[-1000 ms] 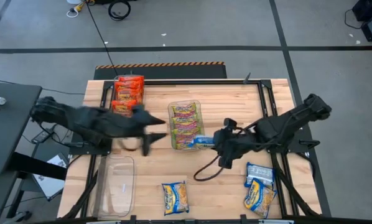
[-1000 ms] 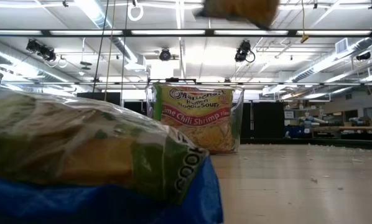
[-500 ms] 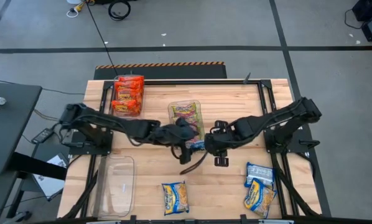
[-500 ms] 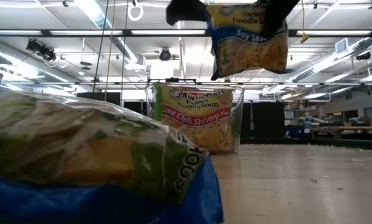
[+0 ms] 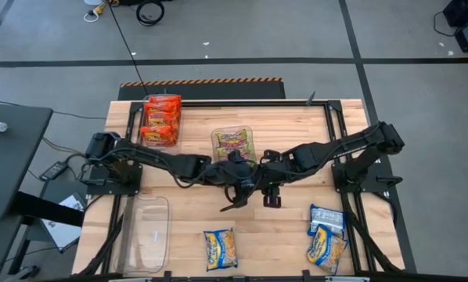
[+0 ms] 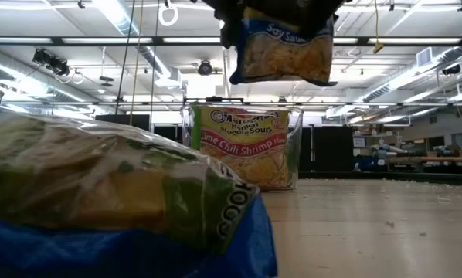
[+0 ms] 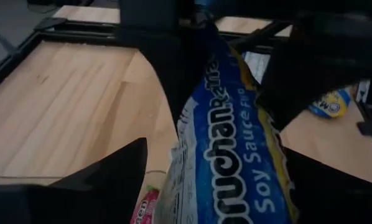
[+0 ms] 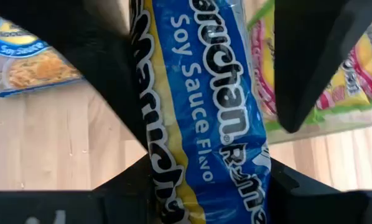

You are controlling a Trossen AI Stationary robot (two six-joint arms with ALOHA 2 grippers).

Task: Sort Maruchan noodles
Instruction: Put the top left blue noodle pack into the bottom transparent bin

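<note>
A blue-yellow-white noodle packet (image 6: 281, 50) hangs in the air over the table's middle, near the clear bin of yellow-pink-green packets (image 5: 232, 145). My right gripper (image 8: 208, 168) is shut on it. My left gripper (image 7: 217, 155) is open, and its fingers (image 8: 310, 62) stand on either side of the same packet (image 7: 229, 143), facing the right gripper. Orange-red packets (image 5: 162, 117) sit in a bin at the far left. Three more blue-yellow packets lie near the table's front edge, one in the middle (image 5: 220, 249) and two at the right (image 5: 326, 239). My right gripper holds the blue packet between its two fingers, which lie across its width at its two long edges (image 8: 155, 165). It comes steeply down from the table's right. The packet bulges between the fingers and hangs clear of the table, slightly tilted (image 6: 281, 50).
An empty clear bin (image 5: 146, 231) stands at the near left. In the low view a packet (image 6: 115, 201) lies right in front of the camera, with the bin of lime chili shrimp packets (image 6: 246, 147) behind it. Bare wood lies between the bins and the near packets.
My left gripper has swung from the table's left to its middle and now straddles the blue packet. My right gripper has carried the packet a little toward the table's left. The packet now hangs a little tilted.
</note>
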